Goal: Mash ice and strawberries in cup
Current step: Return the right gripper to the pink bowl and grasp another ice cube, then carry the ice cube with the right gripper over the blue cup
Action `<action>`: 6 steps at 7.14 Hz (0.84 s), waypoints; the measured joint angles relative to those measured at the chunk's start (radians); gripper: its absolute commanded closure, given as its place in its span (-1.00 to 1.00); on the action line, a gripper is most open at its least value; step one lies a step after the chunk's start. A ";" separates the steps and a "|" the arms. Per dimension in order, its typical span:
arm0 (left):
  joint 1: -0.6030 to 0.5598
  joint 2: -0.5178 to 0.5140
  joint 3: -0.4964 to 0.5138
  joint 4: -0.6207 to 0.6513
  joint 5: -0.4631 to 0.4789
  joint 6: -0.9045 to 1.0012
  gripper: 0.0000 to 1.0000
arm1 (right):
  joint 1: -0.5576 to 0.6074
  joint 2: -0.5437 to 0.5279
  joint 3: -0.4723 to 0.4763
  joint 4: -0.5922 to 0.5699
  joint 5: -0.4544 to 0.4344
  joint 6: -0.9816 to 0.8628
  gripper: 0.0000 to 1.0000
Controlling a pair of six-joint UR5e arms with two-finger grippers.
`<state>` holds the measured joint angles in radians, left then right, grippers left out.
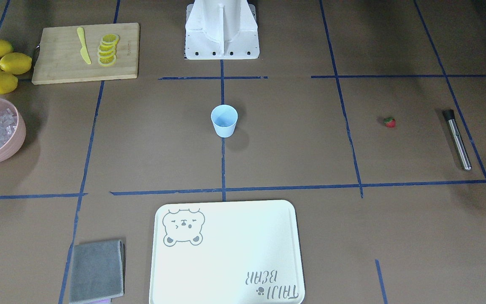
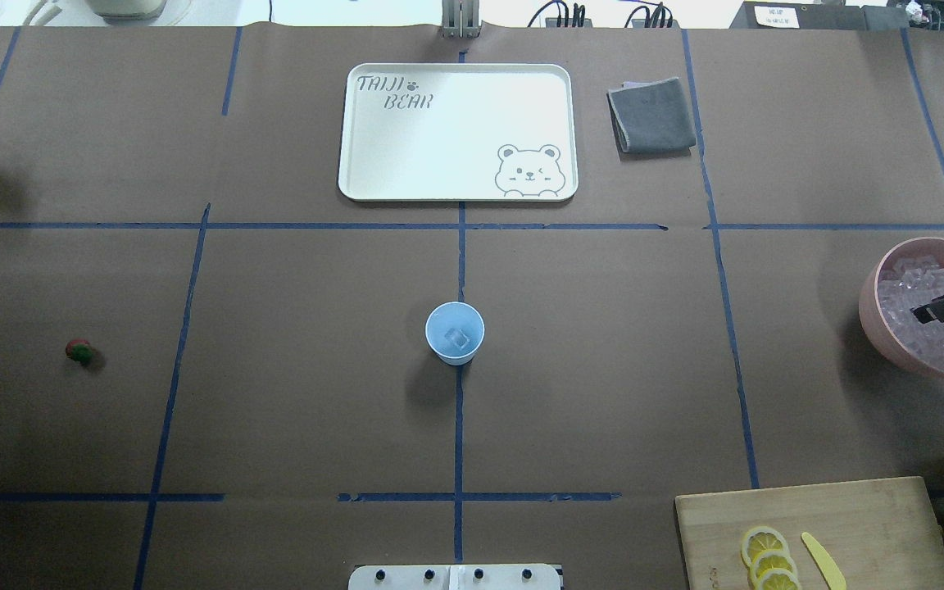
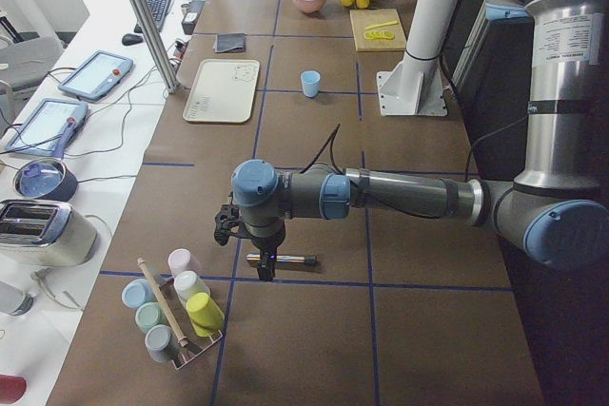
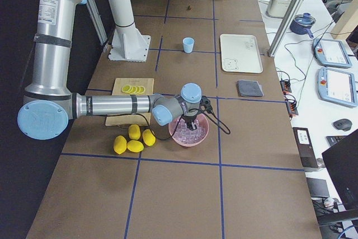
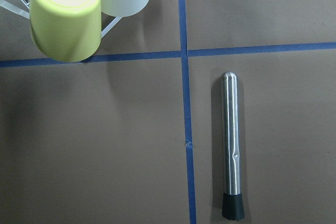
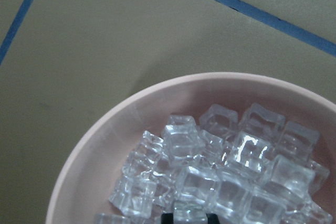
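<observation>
The pale blue cup [image 1: 224, 122] stands upright at the table's middle; the overhead view shows one ice cube [image 2: 457, 338] inside it. The pink bowl [image 1: 20, 131] holds several clear ice cubes [image 6: 236, 161]. My right gripper [image 6: 189, 217] reaches down into the bowl, its tips closed against one cube at the right wrist view's bottom edge; it also shows in the overhead view [image 2: 927, 313]. The tiny red strawberry [image 1: 390, 122] lies alone on the table. My left gripper [image 3: 265, 268] hovers over a steel muddler [image 5: 231, 150]; I cannot tell whether it is open or shut.
A cutting board [image 1: 57, 59] carries lemon slices [image 1: 108, 50] and a yellow knife [image 1: 83, 46]. Whole lemons [image 1: 0, 63] lie beside it. A white tray [image 1: 226, 253] and a grey cloth [image 1: 97, 270] sit at the far edge. A cup rack [image 3: 176, 316] stands near the muddler.
</observation>
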<state>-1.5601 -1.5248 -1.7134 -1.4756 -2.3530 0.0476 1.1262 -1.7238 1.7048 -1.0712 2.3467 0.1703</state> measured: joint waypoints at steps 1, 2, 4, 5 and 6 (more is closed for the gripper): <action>0.000 0.000 0.000 0.000 0.000 0.000 -1.00 | 0.008 0.005 0.004 -0.004 0.006 0.000 0.97; 0.000 0.000 0.000 0.000 0.000 0.000 -1.00 | 0.032 0.016 0.008 -0.010 0.023 0.005 0.96; 0.000 0.000 -0.001 0.000 0.000 0.000 -1.00 | 0.074 0.081 0.025 -0.069 0.054 0.083 0.97; 0.000 0.000 -0.001 0.001 0.000 0.000 -1.00 | 0.080 0.125 0.054 -0.099 0.060 0.214 0.95; 0.000 0.000 -0.001 0.001 0.000 0.000 -1.00 | 0.068 0.166 0.078 -0.112 0.056 0.354 0.95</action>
<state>-1.5601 -1.5248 -1.7147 -1.4746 -2.3531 0.0476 1.1946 -1.5573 1.7826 -1.1832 2.4031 0.5239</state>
